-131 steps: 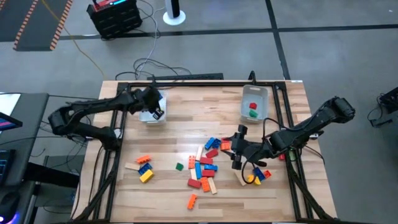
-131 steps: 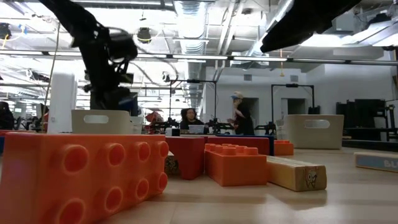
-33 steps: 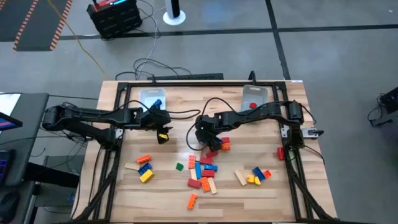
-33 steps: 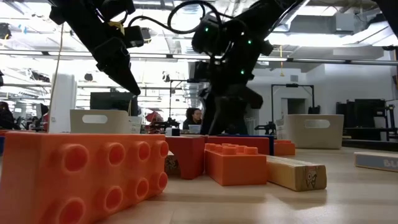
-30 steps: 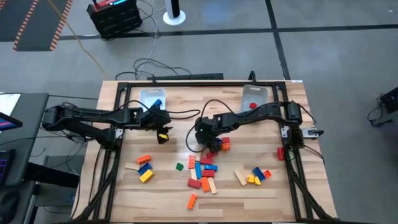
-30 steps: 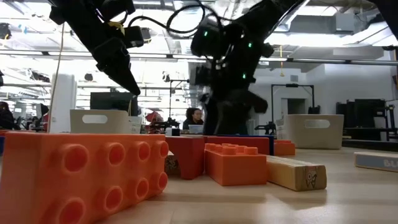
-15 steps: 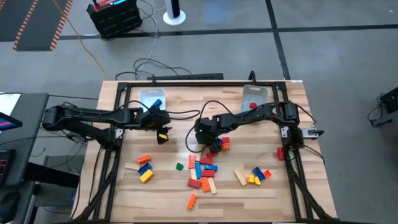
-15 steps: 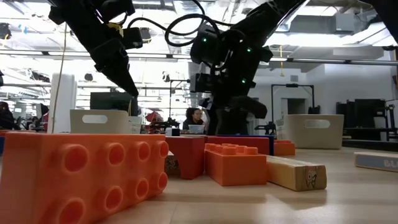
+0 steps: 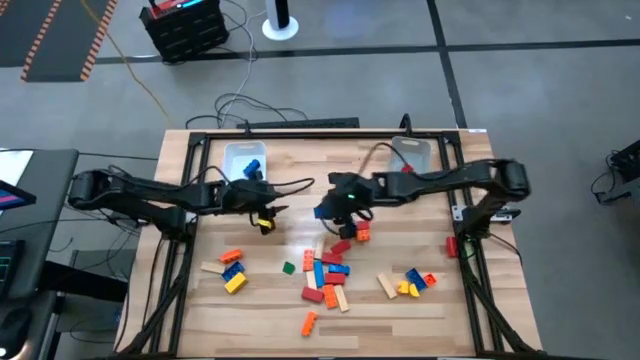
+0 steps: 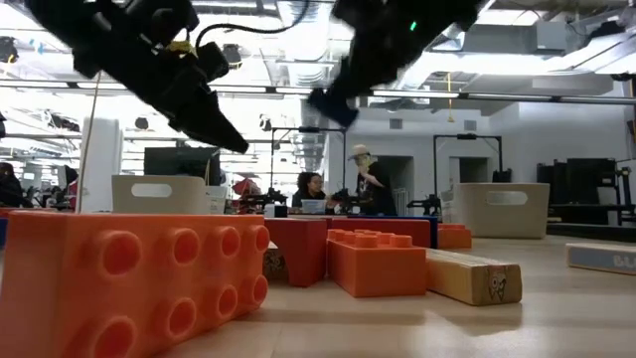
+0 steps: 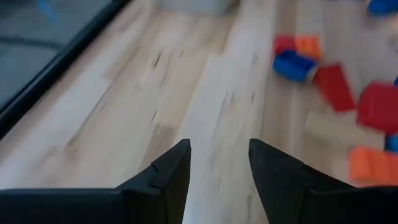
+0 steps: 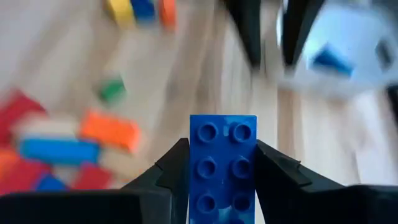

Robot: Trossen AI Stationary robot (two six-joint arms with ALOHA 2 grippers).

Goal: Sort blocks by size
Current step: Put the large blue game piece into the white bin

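Blocks in red, blue, orange, tan and green lie in a loose pile at the table's middle. Smaller groups sit near the left and the right. My right gripper hangs above the pile's far end, shut on a blue block. My left gripper is open over bare wood, left of the pile, with nothing between its fingers. My right gripper pinches the blue block by its two long sides, one finger on each. The block's length runs along the fingers, its studded top toward the wrist camera. The fingers slant down from the table's right. The block is lifted clear of the table.
Two clear bins stand at the far edge: the left one holds a blue block, the right one a red one. A black frame rims the table. In the low view a big orange block fills the foreground.
My right gripper has shut on the blue block at the pile's far end and risen with it, lifting it clear of the table. My left gripper has tipped further downward and risen a little.
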